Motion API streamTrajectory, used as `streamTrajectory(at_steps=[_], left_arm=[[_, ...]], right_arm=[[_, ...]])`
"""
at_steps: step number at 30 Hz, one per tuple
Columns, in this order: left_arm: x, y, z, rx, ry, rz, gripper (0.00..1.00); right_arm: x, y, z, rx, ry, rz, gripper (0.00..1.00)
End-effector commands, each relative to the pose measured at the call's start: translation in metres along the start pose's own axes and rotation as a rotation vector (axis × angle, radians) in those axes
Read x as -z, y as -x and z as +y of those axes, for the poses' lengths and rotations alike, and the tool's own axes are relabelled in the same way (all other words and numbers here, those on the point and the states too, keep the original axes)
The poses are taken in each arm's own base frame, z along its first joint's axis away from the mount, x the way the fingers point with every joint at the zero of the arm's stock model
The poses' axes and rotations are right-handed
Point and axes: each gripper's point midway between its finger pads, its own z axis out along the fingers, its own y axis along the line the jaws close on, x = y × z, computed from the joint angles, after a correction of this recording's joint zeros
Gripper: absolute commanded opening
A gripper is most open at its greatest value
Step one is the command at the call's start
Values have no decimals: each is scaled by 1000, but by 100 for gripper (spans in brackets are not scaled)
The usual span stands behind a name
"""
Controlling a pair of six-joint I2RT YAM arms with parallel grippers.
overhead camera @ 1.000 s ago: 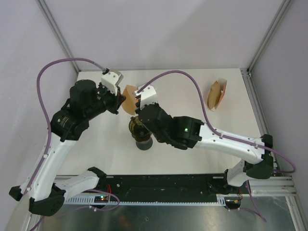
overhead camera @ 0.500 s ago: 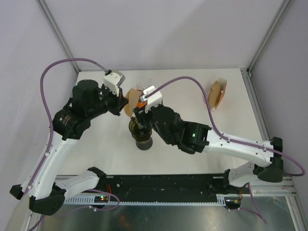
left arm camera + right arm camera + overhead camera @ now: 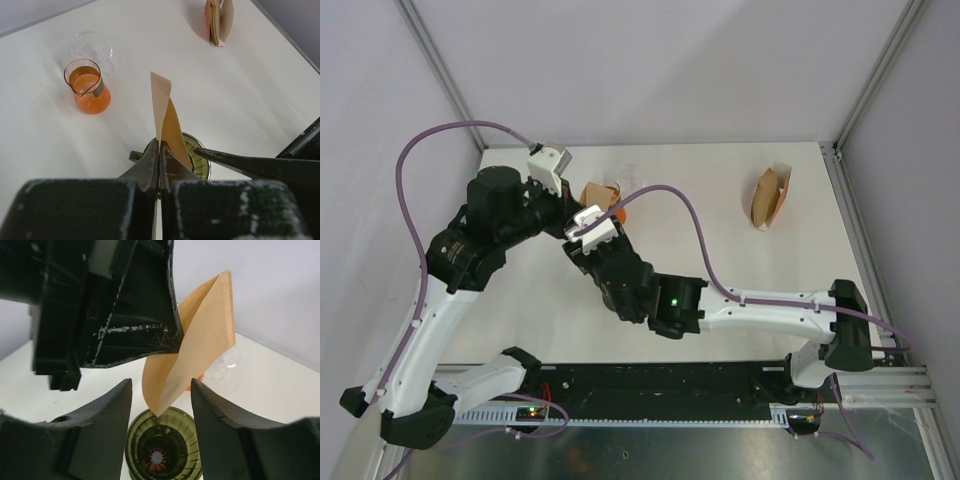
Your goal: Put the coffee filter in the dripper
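Observation:
My left gripper (image 3: 160, 150) is shut on a brown paper coffee filter (image 3: 167, 120) and holds it by one edge, folded, above the green glass dripper (image 3: 197, 160). In the right wrist view the filter's (image 3: 200, 340) lower tip hangs just over the dripper's (image 3: 162, 450) far rim, apart from it. My right gripper (image 3: 161, 385) is open and empty, its fingers either side of the filter tip, above the dripper. From above, the filter (image 3: 598, 192) shows beside the left gripper (image 3: 568, 205). The right arm hides the dripper there.
A glass carafe (image 3: 90, 90) with orange liquid stands behind the dripper. A holder with a stack of spare filters (image 3: 767, 197) is at the back right. The right arm (image 3: 640, 285) stretches across the table's middle.
My right arm has swung left and nearer, and now covers the dripper in the top view. My left gripper still holds the filter, shifted slightly.

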Motion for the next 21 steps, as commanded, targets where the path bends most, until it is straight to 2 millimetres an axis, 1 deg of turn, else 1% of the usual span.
streamTrajectory(at_steps=[1,5,11,13,15,17,18,21], left_arm=[[10,14,-5,17,-14,-52,0],[11,13,-5,10,-15,-52,0],[12,12,-3,-8,-6,-54,0],[12,12,-4,-9,-15,-54,0],[13,12,-6,-11,-23,-55,0],[13,12,-5,-21,-19,-54,0],[13,12,-3,-27,-11,-55,0],[15,13,0,-70,1,-61,1]], right_arm=[[-3,28,-27,-29,-161,-52,53],[-8,24,-37,-20,-212,-46,46],[-11,27,-48,-3,-236,-47,35],[-15,25,-49,2,-224,-45,29],[-20,23,-51,1,-212,-36,21],[-23,21,-54,-6,-205,-24,8],[-24,22,-57,-8,-205,-20,4],[-19,26,-61,8,-187,6,1]])
